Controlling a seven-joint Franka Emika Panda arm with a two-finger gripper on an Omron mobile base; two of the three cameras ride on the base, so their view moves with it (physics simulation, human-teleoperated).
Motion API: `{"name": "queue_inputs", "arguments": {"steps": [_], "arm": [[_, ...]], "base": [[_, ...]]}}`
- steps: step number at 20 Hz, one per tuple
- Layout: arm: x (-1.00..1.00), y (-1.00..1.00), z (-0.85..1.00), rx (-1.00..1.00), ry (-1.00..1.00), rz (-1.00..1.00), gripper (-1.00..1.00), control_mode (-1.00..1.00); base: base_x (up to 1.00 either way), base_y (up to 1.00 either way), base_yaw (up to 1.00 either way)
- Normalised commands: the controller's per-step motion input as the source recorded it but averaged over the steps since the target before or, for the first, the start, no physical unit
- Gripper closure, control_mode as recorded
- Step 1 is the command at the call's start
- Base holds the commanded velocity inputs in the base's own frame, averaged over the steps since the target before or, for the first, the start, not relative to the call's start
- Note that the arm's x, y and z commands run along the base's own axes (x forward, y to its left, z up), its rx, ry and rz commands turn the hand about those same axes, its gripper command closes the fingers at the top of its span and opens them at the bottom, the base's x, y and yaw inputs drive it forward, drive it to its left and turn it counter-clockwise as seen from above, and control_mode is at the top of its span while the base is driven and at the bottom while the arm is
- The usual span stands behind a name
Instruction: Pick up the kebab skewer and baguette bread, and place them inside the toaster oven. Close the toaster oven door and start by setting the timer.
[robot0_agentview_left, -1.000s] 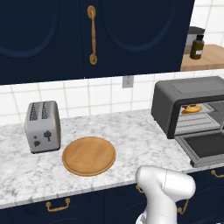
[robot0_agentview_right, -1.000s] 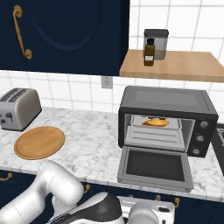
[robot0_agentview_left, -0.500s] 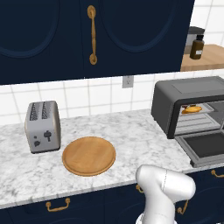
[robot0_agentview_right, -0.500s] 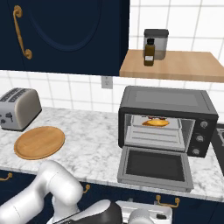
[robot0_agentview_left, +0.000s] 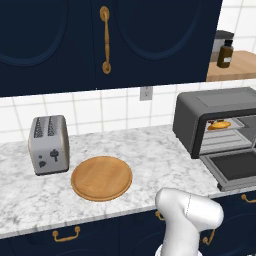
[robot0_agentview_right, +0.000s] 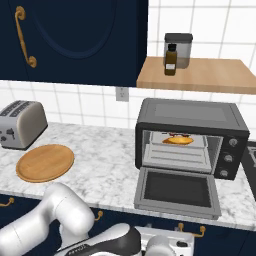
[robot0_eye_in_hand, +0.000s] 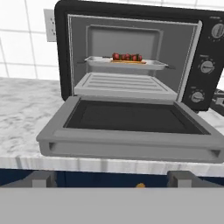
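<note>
The toaster oven (robot0_agentview_right: 191, 135) stands on the counter at the right, and its door (robot0_eye_in_hand: 131, 118) lies dropped flat toward me. On the upper tray inside, the kebab skewer (robot0_eye_in_hand: 127, 57) with its dark red chunks rests beside the golden baguette bread (robot0_agentview_right: 178, 140), also visible as an orange loaf (robot0_agentview_left: 219, 125). My gripper (robot0_eye_in_hand: 113, 180) is open and empty, low in front of the counter edge, just below and before the door's handle bar. Three knobs (robot0_eye_in_hand: 205, 66) run down the oven's right side.
A silver two-slot toaster (robot0_agentview_left: 49, 145) and a round wooden board (robot0_agentview_left: 102, 178) sit on the marble counter at the left. A wooden shelf (robot0_agentview_right: 200, 75) above the oven holds a dark bottle (robot0_agentview_right: 171, 60). Navy cabinets hang above the counter and navy drawers sit below it.
The arm's lower part has shifted a little at the bottom of the right base view. The oven, the food and the door have not moved.
</note>
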Motion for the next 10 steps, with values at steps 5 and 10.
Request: {"name": "queue_inputs", "arguments": {"steps": [5,10], "arm": [[0.0,0.0,-0.43,0.0,0.0,0.0,-1.0,-1.0],[0.18,0.0,-0.11,0.0,0.0,0.0,-1.0,-1.0]], "base": [[0.0,0.0,0.0],[0.0,0.0,0.0]]}}
